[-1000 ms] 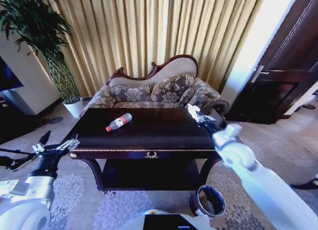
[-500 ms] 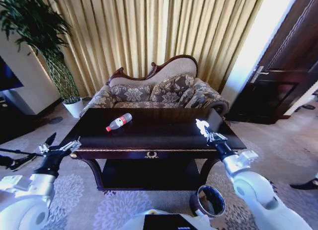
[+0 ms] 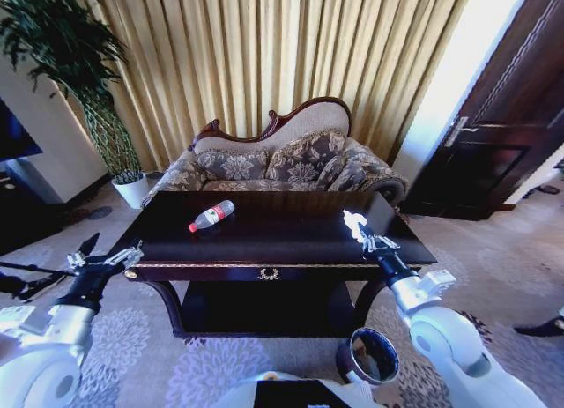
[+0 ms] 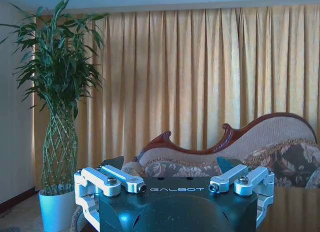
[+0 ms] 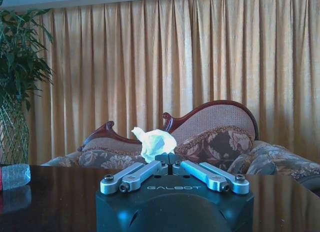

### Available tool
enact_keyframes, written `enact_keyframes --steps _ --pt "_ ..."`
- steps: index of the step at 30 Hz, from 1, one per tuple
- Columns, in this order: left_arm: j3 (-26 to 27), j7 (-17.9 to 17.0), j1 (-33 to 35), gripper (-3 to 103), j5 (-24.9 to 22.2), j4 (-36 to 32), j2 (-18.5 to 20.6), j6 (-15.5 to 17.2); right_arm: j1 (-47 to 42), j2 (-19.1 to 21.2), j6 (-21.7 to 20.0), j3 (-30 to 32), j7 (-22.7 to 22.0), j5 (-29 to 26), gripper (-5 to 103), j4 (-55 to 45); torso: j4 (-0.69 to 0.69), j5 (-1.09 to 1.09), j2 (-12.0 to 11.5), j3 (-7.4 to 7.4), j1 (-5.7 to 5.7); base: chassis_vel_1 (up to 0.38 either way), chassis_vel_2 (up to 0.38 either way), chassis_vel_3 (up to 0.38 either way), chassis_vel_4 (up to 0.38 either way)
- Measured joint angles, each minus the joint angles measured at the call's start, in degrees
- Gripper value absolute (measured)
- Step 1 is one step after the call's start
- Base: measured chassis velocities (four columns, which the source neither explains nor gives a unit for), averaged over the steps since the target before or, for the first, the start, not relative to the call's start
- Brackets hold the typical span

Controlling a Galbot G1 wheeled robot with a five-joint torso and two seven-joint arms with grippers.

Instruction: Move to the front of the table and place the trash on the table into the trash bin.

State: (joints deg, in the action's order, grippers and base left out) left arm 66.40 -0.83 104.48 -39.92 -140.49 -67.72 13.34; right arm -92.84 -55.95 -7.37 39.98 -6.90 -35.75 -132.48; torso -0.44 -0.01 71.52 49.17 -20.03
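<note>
Trash bin (image 3: 370, 356), lower centre-right, contents unreadable. Right gripper (image 3: 359, 232) pinches white tissue (image 5: 154, 143); left gripper (image 3: 104, 257) spread wide. "GALBOT" on both.

head looks down; wrists face sofa (image 3: 273, 157).

The left tool (image 4: 176, 188) sits low in the foreground with its 2 silver fingers (image 4: 122, 179) spread wide apart and nothing between them. Beyond it stand gold curtains (image 4: 200, 76), a carved patterned sofa (image 4: 270, 147), and a tall plant (image 4: 57, 91) in a white pot (image 4: 57, 209).
</note>
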Motion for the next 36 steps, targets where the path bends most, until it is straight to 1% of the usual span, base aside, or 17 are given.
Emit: enact_keyframes --steps 2,4,8,11,12,18,36 --pt "0.17 -0.01 -0.01 100 0.02 -0.16 0.06 0.43 0.05 0.03 -0.01 -0.03 0.00 0.04 0 0.09 0.00 0.00 0.00 0.00 0.00 0.000 0.000 0.000 0.000" --pt "0.47 -0.10 -0.04 100 0.08 -0.62 0.18 1.92 0.31 0.23 -0.03 -0.19 0.00 0.08 0 0.38 0.01 0.00 0.00 0.00 0.00 0.027 -0.025 -0.021 0.026" --pt "0.46 -0.17 -0.02 100 0.55 -1.03 0.07 2.81 0.52 0.44 -0.04 -0.21 0.00 0.04 0 0.58 0.01 0.00 0.00 0.00 0.00 0.058 -0.043 -0.053 0.059" --pt "0.22 -0.17 0.09 100 1.03 -1.15 -0.09 2.90 0.52 0.43 -0.05 -0.21 -0.01 0.02 0 0.74 0.02 0.00 0.00 0.00 0.00 0.039 -0.026 -0.031 0.040" --pt "0.12 -0.17 0.10 100 1.12 -1.20 -0.11 2.91 0.49 0.37 -0.06 -0.21 -0.01 0.02 0 0.79 0.00 0.00 0.00 0.00 0.00 0.035 -0.054 -0.054 0.037" --pt "-0.29 -0.09 -0.03 100 1.39 -1.35 -0.10 2.92 0.23 0.29 -0.07 0.05 0.00 -0.02 0 0.99 0.00 0.00 0.00 0.00 0.00 0.051 -0.054 -0.053 0.054" --pt "-0.72 0.20 -0.50 100 1.41 -1.28 -0.10 2.60 0.26 0.37 -0.07 0.45 -0.02 -0.35 0 1.47 0.01 0.00 0.00 0.00 0.00 0.083 -0.077 -0.085 0.082"
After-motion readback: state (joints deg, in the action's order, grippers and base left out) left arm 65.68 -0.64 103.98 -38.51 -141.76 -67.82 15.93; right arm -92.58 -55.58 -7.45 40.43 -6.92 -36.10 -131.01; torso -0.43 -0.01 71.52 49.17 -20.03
